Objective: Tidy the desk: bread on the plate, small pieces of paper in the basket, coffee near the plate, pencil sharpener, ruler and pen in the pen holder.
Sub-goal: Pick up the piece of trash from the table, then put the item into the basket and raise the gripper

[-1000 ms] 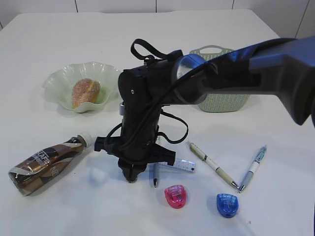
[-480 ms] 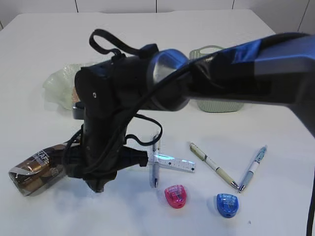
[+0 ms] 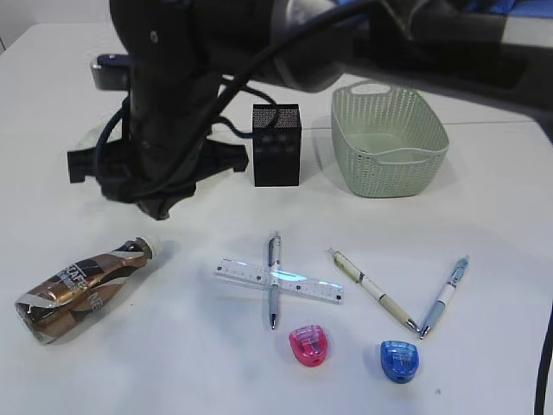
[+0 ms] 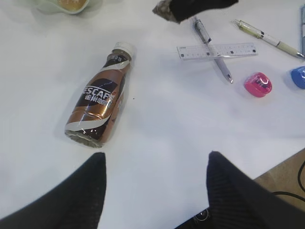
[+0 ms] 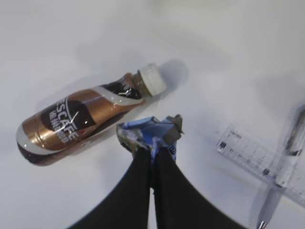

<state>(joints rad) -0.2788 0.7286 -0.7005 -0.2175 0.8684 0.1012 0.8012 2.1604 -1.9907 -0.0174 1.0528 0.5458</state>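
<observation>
My right gripper is shut on a small crumpled blue and silver piece of paper. It hangs above the table, just past the cap of the lying brown coffee bottle. In the exterior view this gripper reaches across to the left, above the bottle. My left gripper is open and empty over bare table near the front edge. A clear ruler lies crossed over a pen. A pink sharpener and a blue sharpener lie in front. The bread sits on the green plate.
The black pen holder and the green basket stand at the back. Two more pens lie at the right. The right arm spans the back of the exterior view and hides the plate.
The right arm has risen from the table and moved left and back, carrying the piece of paper. The pen holder has come into view.
</observation>
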